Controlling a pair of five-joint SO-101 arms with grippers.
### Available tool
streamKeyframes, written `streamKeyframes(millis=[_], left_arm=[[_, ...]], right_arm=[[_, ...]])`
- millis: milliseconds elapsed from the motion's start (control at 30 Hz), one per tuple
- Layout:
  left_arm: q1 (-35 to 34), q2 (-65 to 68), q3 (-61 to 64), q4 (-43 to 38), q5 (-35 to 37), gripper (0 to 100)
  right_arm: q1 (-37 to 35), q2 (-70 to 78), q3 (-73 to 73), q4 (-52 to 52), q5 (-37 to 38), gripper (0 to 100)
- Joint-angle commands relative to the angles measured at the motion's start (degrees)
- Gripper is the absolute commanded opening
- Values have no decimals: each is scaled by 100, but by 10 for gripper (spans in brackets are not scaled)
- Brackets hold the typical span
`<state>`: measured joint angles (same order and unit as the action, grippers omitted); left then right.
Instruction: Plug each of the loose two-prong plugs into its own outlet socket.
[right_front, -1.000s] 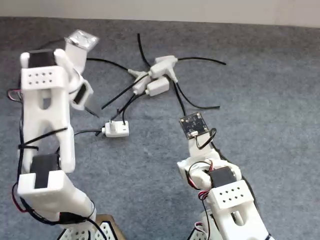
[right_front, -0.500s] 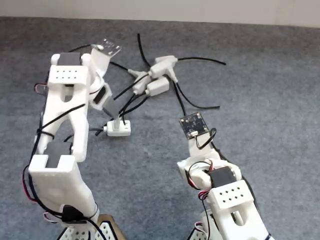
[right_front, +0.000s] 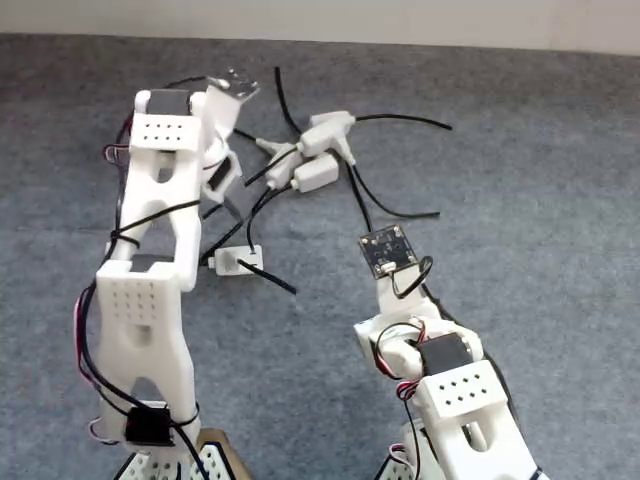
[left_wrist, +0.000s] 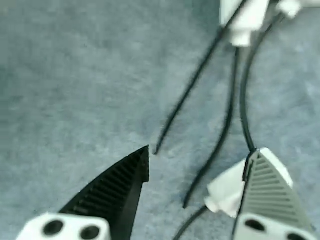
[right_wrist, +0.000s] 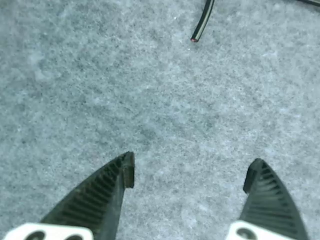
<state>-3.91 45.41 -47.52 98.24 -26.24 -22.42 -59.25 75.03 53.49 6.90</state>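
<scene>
The ground under me is a coarse grey felt-like carpet (right_front: 540, 200), nubbly and matte, and it ends at a pale plain strip of wall (right_front: 420, 18) along the far side. Thin glossy black cables (right_front: 405, 119) loop over it in loose curves. Most of them meet at a cluster of white smooth plastic plugs and sockets (right_front: 315, 150), blocky with rounded corners, lying on the far part of the carpet between my two arms. A lone white plastic plug block (right_front: 238, 261) sits apart from that cluster, close beside my left arm.

My left gripper (left_wrist: 200, 157) is spread wide with nothing in it: one black ribbed wedge finger and one pale grey ribbed one, with the lone plug just beside the pale finger and partly behind it. My right gripper (right_wrist: 192, 167) is also spread wide and holding nothing, its two black ribbed wedges hanging over bare carpet near a cut black cable end (right_wrist: 199, 26).
</scene>
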Motion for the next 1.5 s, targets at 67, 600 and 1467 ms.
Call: streamKeyframes(millis=[67, 600, 1467], left_arm=[[-22, -57, -303, 290, 44, 306], [48, -2853, 4251, -492, -185, 305], [708, -2897, 3231, -281, 176, 305]], right_arm=[[31, -92, -31, -84, 70, 339], [31, -92, -31, -92, 70, 339], [22, -92, -31, -92, 70, 339]])
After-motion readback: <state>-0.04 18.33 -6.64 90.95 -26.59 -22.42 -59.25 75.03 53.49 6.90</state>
